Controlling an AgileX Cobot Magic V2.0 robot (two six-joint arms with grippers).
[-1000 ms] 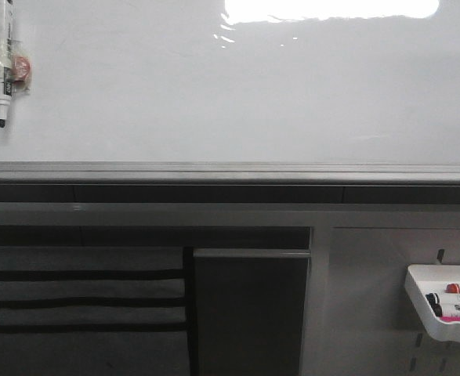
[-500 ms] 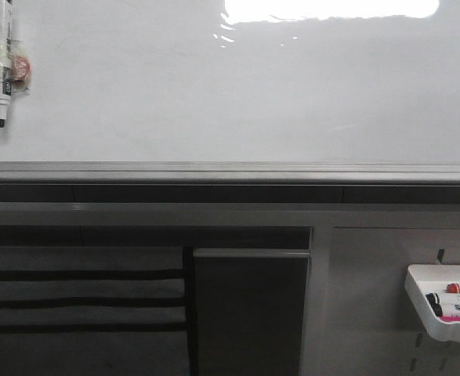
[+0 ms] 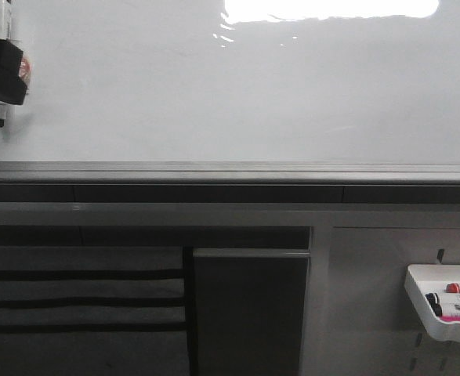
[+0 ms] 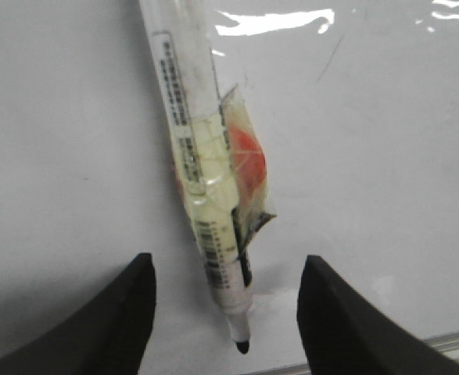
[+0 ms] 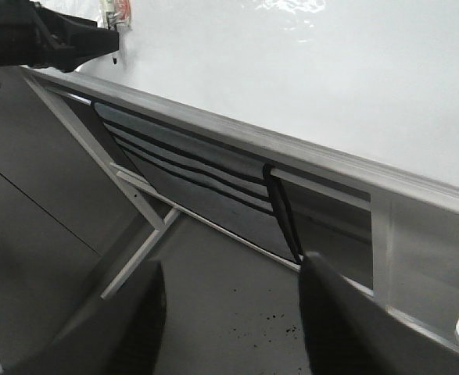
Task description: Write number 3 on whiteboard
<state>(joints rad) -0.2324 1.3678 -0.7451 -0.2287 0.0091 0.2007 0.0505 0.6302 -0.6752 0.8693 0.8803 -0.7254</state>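
Observation:
The whiteboard (image 3: 237, 94) is glossy white with glare along its top and a grey bottom rail (image 3: 230, 171). No number 3 shows on it. A white marker with a black tip (image 3: 1, 119) hangs tip-down at the board's far left, taped up with a red round piece. My left gripper (image 3: 2, 78) is over the marker's body. In the left wrist view it is open (image 4: 225, 312), with the marker (image 4: 202, 195) between its dark fingers (image 4: 127, 312), untouched. My right gripper (image 5: 233, 312) is open and empty, low over the dark floor, away from the board (image 5: 331, 70).
A white tray (image 3: 441, 321) holding markers hangs on a grey perforated panel (image 3: 371, 298) at the lower right. A dark pocketed fabric panel (image 3: 81, 305) and a dark flat panel (image 3: 249, 313) sit below the rail. The left arm (image 5: 49, 39) shows in the right wrist view.
My left gripper has come into the front view at the far left and now covers the marker's body. The marker and the right arm have not moved.

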